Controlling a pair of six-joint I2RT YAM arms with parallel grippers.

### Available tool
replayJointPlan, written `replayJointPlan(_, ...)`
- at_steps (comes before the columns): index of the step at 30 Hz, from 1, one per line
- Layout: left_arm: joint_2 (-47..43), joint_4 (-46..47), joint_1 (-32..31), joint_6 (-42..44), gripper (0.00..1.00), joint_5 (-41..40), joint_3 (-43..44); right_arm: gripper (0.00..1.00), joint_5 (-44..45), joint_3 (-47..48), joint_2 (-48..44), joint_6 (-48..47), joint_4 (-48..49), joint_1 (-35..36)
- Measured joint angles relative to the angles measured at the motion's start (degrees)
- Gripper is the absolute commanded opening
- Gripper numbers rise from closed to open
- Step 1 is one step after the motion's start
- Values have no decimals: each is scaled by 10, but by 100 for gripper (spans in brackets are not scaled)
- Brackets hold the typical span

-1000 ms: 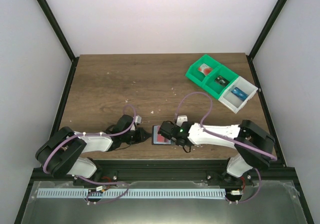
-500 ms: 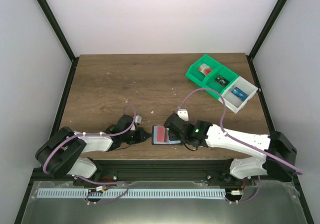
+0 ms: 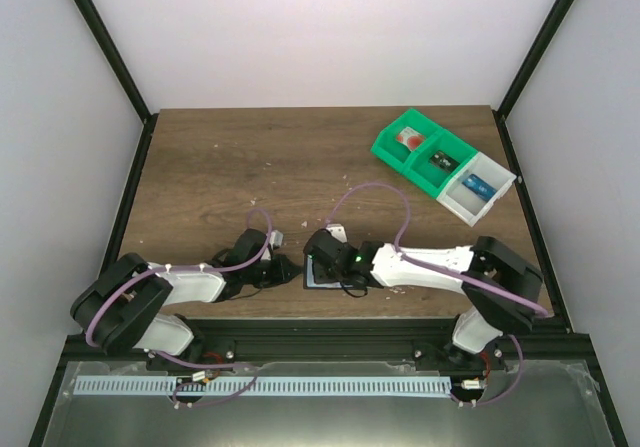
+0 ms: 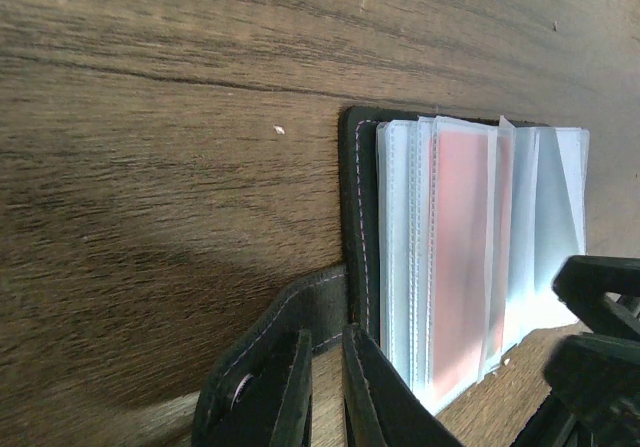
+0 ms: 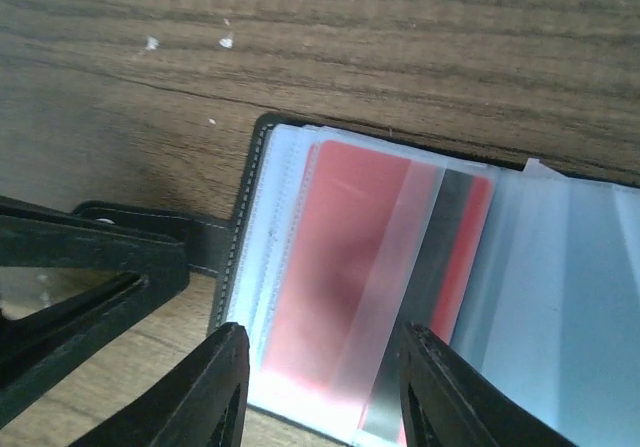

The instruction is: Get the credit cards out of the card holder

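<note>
The card holder (image 3: 320,280) lies open near the table's front edge, its clear sleeves facing up. In the left wrist view its dark stitched edge (image 4: 362,207) and black side tab (image 4: 300,307) show. A red credit card (image 5: 350,257) sits inside a sleeve and also shows in the left wrist view (image 4: 460,257). My left gripper (image 4: 325,339) is nearly closed, tips down on the tab at the holder's left side (image 3: 288,268). My right gripper (image 5: 330,387) is open over the holder (image 3: 325,254), one finger on each side of the red card. No card with a red circle shows.
Two joined green bins (image 3: 424,153) and a white bin (image 3: 480,187) stand at the back right, each holding a small item. Pale crumbs dot the wooden table (image 3: 250,167). Black frame posts run along both table sides.
My right gripper drew back to the right, uncovering the red card, then moved left again over the holder. The left arm has not moved.
</note>
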Motion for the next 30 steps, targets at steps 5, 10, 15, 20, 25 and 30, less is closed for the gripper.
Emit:
replayJointPlan(5,-2,0,0,0,13,0,-1,51,0,1,23,2,3,0)
replayJointPlan(10,-2,0,0,0,13,0,-1,54,-1,2,33,2,8,0)
replayJointPlan(15,-3,0,0,0,13,0,-2,57,0,11,57,5,7,0)
replayJointPlan(20,-3,0,0,0,13,0,-2,60,0,15,62,5,5,0)
replayJointPlan(25,-3,0,0,0,13,0,-2,56,0,20,68,7,4,0)
replayJointPlan(30,-3,0,0,0,13,0,-2,50,3,19,68,11,4,0)
